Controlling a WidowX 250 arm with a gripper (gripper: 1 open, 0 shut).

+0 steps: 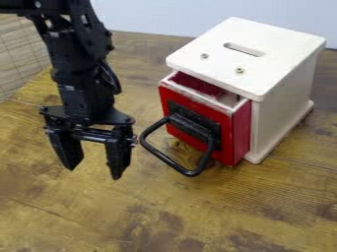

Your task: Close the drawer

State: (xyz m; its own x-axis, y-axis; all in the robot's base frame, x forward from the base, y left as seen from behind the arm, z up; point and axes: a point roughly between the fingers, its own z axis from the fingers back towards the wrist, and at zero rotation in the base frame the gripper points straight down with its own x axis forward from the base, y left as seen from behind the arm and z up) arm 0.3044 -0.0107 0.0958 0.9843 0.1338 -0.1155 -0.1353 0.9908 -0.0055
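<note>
A: What's the biggest thing in view?
B: Wooden table, worn brown planks, fills most of the pic. Pale wall behind it along the top.

A: Next?
B: Black robot arm, comes in from upper left, hangs over the table's left half, pointing straight down.

A: And the box?
B: Cream-white box on the right side of the table, cube shape, slot in its top + two small screws near the front edge.

A: Where's the drawer?
B: The drawer sits in the box's front face, the side facing lower left. Red front, black plate in the middle. It's pulled out partway: red inner walls show under the box's top edge.

A: Handle?
B: Big black loop handle off the plate, tilts down and out, its far end on or just above the wood, can't tell which.

A: Gripper?
B: Gripper just left of the loop, near it, not touching. Fingers spread wide apart, nothing between them, tips close to the tabletop.
</note>
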